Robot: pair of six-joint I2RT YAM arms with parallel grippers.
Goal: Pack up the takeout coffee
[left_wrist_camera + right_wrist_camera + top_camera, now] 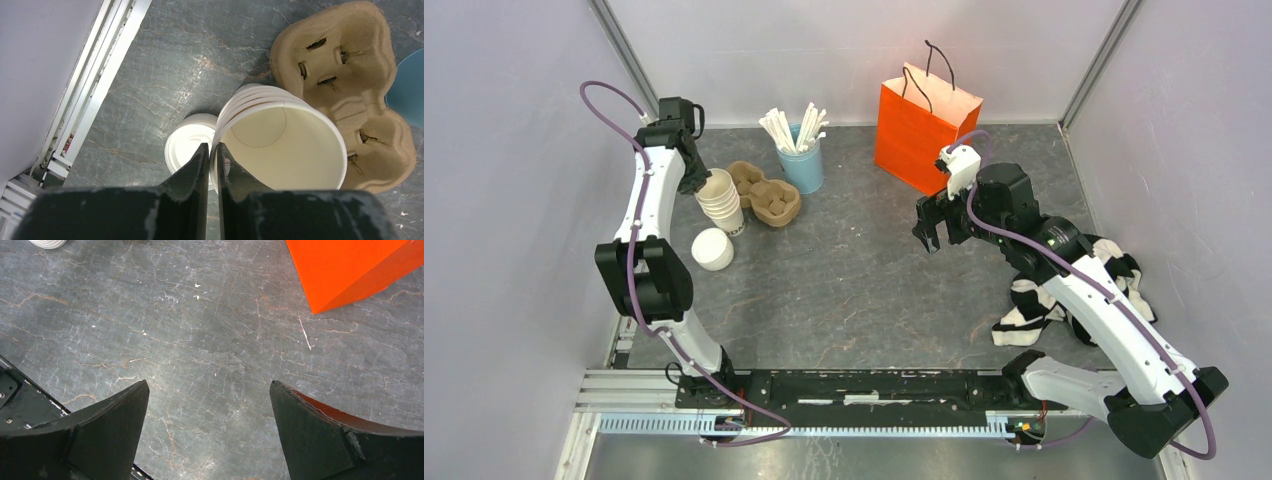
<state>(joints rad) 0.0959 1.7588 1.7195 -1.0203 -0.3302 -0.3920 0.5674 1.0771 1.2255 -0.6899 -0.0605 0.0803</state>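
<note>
No lidded cup shows in any view. A stack of lidless cream cups (pixel 721 200) stands at the left of the table, and the left wrist view looks down into its top cup (pixel 285 145). My left gripper (pixel 696 180) is shut on the near rim of that top cup, one finger inside and one outside (pixel 212 146). A pile of white lids (pixel 712 249) sits just in front of the stack and shows beside the fingers (pixel 187 145). My right gripper (pixel 934 235) is open and empty above bare table (pixel 209 385).
An orange paper bag (pixel 922 125) stands open at the back right, its corner in the right wrist view (pixel 350 270). A brown pulp cup carrier (pixel 766 193) (pixel 345 75) lies right of the stack. A blue cup of white sticks (pixel 802 160) stands behind it. Black-and-white cloth (pixel 1064 290) lies at the right.
</note>
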